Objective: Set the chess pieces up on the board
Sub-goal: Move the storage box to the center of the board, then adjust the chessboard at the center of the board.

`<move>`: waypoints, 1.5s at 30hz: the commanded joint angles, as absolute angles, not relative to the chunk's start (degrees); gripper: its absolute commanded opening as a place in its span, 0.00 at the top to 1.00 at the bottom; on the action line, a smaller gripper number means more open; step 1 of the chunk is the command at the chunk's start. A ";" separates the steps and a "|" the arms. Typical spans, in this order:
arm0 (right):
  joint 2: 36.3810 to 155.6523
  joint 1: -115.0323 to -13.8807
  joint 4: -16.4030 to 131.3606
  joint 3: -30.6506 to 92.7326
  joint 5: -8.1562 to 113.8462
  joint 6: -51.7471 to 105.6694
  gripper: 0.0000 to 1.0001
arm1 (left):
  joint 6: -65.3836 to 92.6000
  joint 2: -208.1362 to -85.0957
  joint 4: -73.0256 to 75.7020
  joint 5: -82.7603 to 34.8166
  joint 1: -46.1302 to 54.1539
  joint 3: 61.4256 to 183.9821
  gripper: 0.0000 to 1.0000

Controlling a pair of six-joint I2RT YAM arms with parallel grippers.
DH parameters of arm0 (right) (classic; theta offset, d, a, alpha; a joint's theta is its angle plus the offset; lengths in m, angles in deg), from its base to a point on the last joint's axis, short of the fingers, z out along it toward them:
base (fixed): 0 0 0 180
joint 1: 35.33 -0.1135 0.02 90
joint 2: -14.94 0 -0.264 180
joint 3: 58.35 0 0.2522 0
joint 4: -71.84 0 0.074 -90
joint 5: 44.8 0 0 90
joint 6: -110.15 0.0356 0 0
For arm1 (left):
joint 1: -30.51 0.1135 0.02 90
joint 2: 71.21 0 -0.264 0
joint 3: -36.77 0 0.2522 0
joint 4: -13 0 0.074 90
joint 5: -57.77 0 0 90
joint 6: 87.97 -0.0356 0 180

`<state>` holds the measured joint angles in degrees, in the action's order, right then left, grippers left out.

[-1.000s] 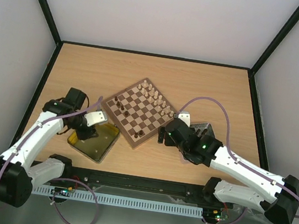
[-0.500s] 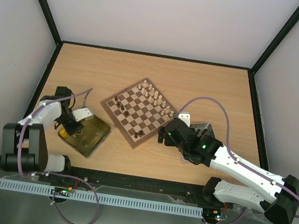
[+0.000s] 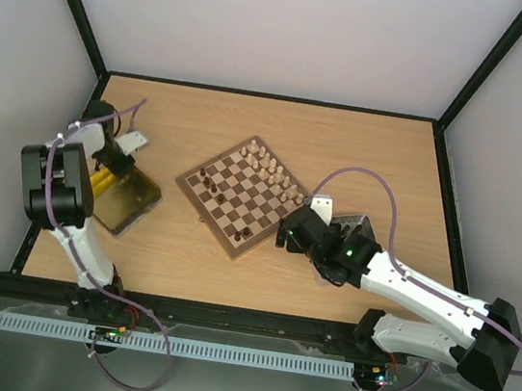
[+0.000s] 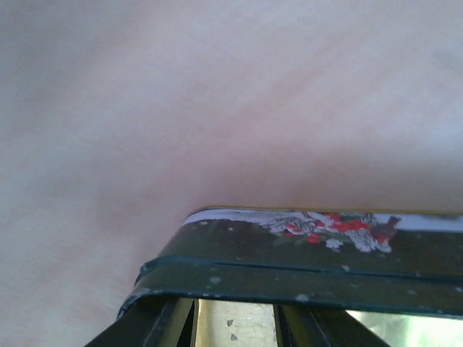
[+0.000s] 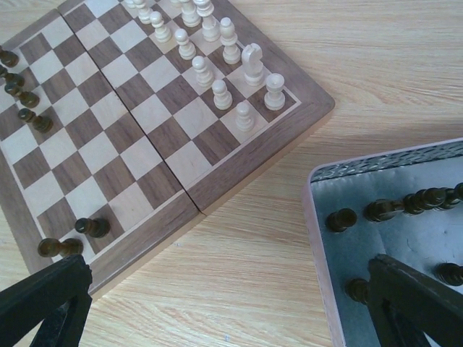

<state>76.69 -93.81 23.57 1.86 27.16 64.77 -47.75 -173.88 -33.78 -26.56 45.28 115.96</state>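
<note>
The board (image 3: 240, 204) lies at the table's middle, turned like a diamond. Pale chess pieces (image 3: 269, 170) (image 5: 217, 65) line its far right side, and dark ones (image 3: 206, 183) (image 5: 22, 94) stand at its left. Two dark pieces (image 5: 90, 226) sit by the near corner. More dark pieces (image 5: 340, 219) lie in the grey tray (image 5: 318, 238). My right gripper (image 5: 224, 267) hangs open over bare table between the board and that tray. My left gripper (image 3: 112, 167) is at the far left, at the yellow tray (image 3: 131, 205). Its fingers stand partly apart, tips hidden under the tray's dark green wall (image 4: 289, 253).
The grey tray (image 3: 356, 224) sits right of the board, partly under my right arm. The yellow tray lies close to the table's left edge, and the black frame post runs just beside my left arm. A purple cable loops above the right arm.
My left arm has swung back and left towards the table's left edge, and the yellow tray has travelled with it from the front. The right arm has barely moved.
</note>
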 commanded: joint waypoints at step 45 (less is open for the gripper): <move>78.55 -81.07 32.37 -5.31 40.08 68.64 0.46 | -25.07 -146.55 -29.61 0.22 42.06 105.02 0.77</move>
<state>77.74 -81.39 29.10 -6.07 36.91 70.04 -27.31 -142.17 -33.67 1.52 44.47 104.03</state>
